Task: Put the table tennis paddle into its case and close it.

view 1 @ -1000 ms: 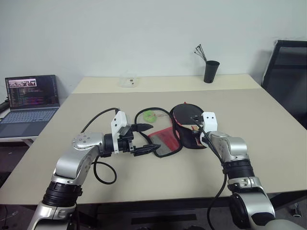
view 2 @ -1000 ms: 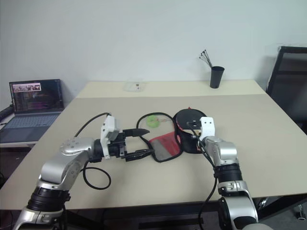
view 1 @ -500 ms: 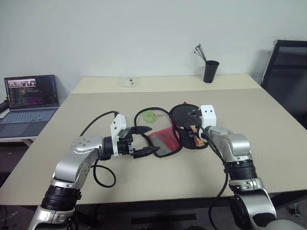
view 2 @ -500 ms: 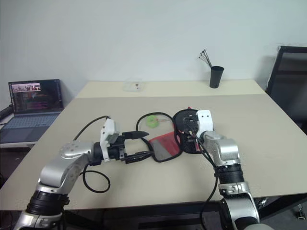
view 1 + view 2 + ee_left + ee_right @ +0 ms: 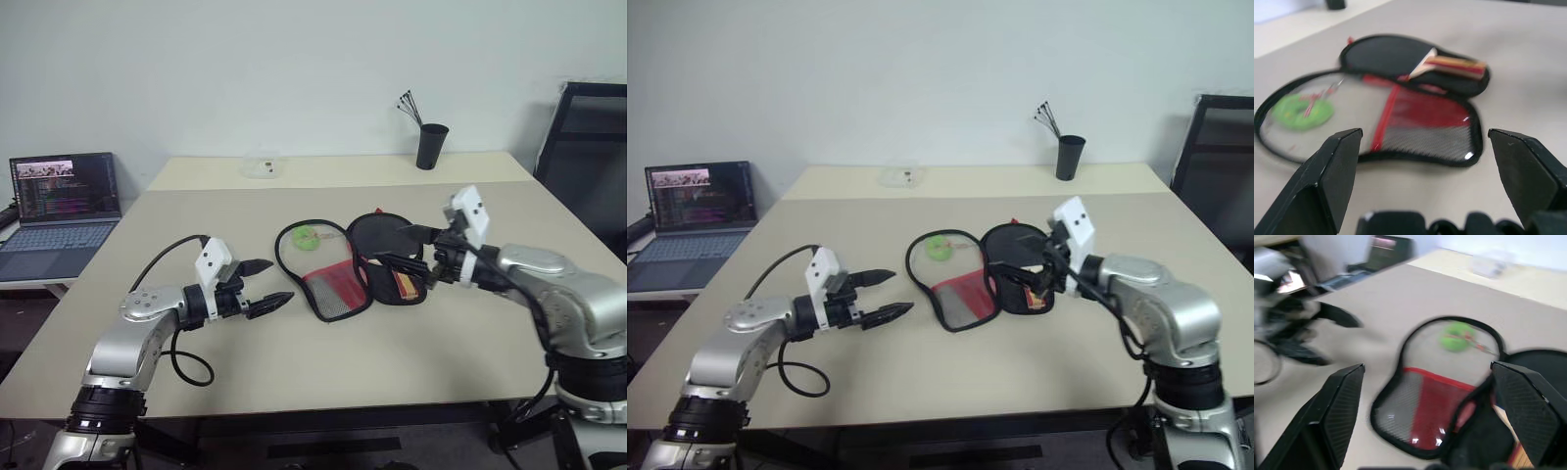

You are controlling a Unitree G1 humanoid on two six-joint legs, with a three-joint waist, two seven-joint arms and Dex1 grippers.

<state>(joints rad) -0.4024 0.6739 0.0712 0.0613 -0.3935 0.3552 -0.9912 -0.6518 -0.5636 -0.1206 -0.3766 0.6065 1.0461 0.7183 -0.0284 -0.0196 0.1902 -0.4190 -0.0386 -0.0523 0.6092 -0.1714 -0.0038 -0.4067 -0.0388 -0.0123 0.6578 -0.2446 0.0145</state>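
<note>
The case [image 5: 333, 291] lies unzipped and spread flat mid-table, its mesh and red flap [image 5: 1425, 122] folded out to the left, with the green zipper tag [image 5: 305, 237] inside its black rim. The table tennis paddle [image 5: 384, 237] rests in the case's right half, black face up, its wooden handle [image 5: 1455, 65] pointing to the near right. My left gripper [image 5: 280, 282] hovers open to the left of the flap, touching nothing. My right gripper [image 5: 390, 245] hangs open above the paddle, clear of it and empty.
A laptop [image 5: 64, 201] stands open on a side table to the left. A black cup with pens [image 5: 431, 145] and a small clear box [image 5: 263, 164] stand at the table's far edge. A black chair [image 5: 588, 147] is at the right.
My right gripper has opened, let go at the paddle's handle, and risen and drawn back to the right. My left gripper has slid left, away from the case flap, still open.
</note>
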